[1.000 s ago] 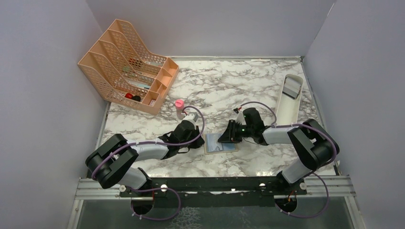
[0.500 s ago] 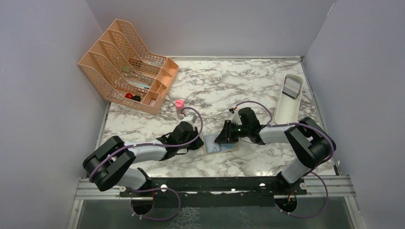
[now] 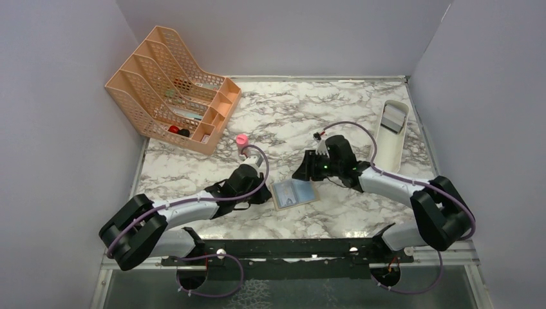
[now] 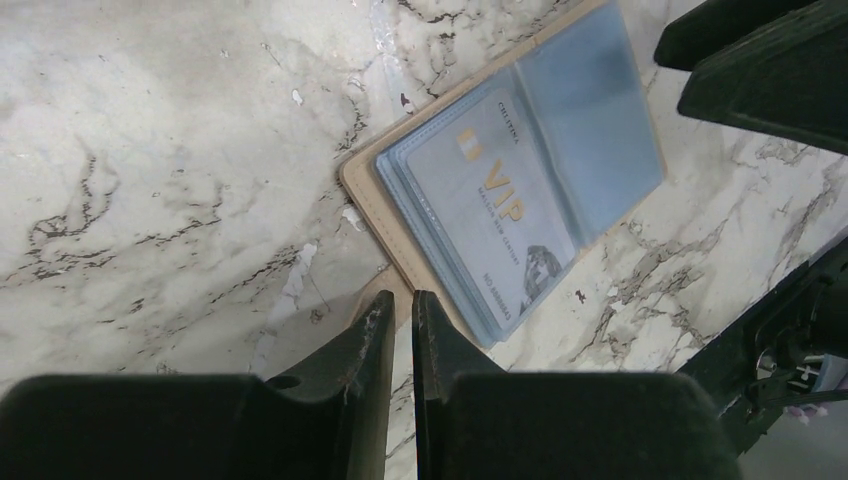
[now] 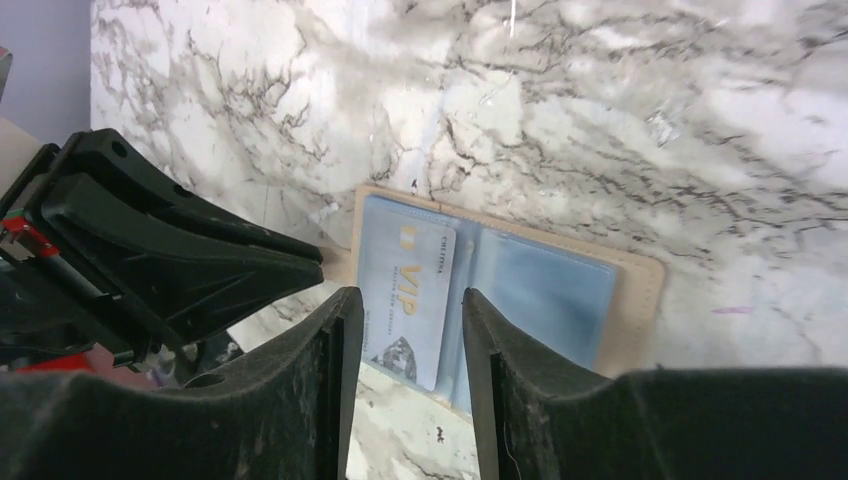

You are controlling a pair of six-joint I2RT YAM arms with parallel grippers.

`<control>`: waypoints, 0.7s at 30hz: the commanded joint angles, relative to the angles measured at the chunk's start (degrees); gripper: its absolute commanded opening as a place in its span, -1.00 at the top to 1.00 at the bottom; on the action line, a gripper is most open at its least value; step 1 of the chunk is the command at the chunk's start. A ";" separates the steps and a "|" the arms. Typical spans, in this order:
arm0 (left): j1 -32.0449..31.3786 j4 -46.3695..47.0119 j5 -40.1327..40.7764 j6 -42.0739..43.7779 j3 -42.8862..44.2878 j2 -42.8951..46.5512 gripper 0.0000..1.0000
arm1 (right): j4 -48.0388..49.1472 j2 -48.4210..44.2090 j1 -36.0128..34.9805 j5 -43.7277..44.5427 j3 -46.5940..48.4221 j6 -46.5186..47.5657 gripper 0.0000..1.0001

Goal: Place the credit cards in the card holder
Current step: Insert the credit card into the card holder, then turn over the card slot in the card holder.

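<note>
Card holder [image 3: 295, 193] sits open on the marble table [image 3: 290, 109], your left gripper [image 4: 400, 300] pinched nearly closed on its left edge, one credit card [image 4: 495, 215] in its left sleeve, your right gripper [image 5: 407, 297] close by, jaws apart, holding nothing.

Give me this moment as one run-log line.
card holder: open flat | VIP card: in sleeve | left gripper: shut on card holder edge | right gripper: open, empty, above holder
</note>
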State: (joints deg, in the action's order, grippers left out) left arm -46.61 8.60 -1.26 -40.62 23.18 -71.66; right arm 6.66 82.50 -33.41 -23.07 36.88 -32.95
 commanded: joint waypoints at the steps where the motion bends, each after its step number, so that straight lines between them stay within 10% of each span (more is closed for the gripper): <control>1: -0.20 0.28 -1.48 1.70 2.15 0.04 0.67 | -6.61 -2.82 0.59 8.48 0.46 3.94 0.05; 21: -0.21 5.26 -5.10 1.07 2.61 -5.56 0.67 | -6.30 2.18 1.77 8.93 -1.04 4.39 0.05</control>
State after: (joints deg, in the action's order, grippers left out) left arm -46.61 12.32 -5.56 -39.77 25.28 -77.76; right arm -0.14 83.79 -31.86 -14.35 36.42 -29.26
